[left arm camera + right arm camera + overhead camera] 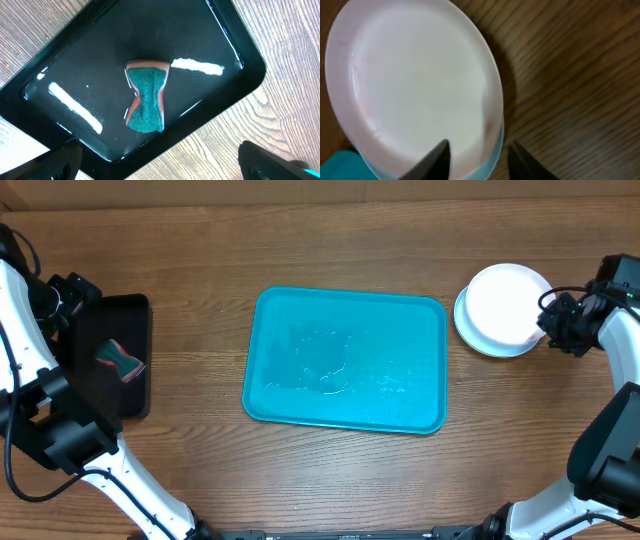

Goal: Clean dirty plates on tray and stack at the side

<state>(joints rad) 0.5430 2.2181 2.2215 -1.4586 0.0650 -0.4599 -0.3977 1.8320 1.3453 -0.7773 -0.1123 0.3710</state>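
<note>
Turquoise plastic fills the middle of the overhead frame: the tray (400, 330), a rounded-corner rectangle with a raised rim, lies with its long axis left to right. Its floor is glossy with wet streaks. Bare wood-grain bench (200, 240) runs all round it, with wide strips above and below and a clear gap on the left and a narrow one on the right.

The plates (505, 305) sit stacked at the upper right of the frame, just a narrow gap from the tray's right edge. The white plate (415, 80) is on top, round, smooth and matte, and a light blue plate (492, 160) shows as a thin crescent under its lower edge. The right gripper (477, 162) is at the stack's right side with its fingers apart, one over the white plate's rim and one outside it (no pinch on the rim shows).

At the left of the frame lies a shiny black tray (240, 55), long axis up and down in the overhead view. An hourglass sponge (146, 102) rests on its floor, green scrub face up over an orange body. The left gripper (160, 167) hangs above it, spread wide, holding nothing.
</note>
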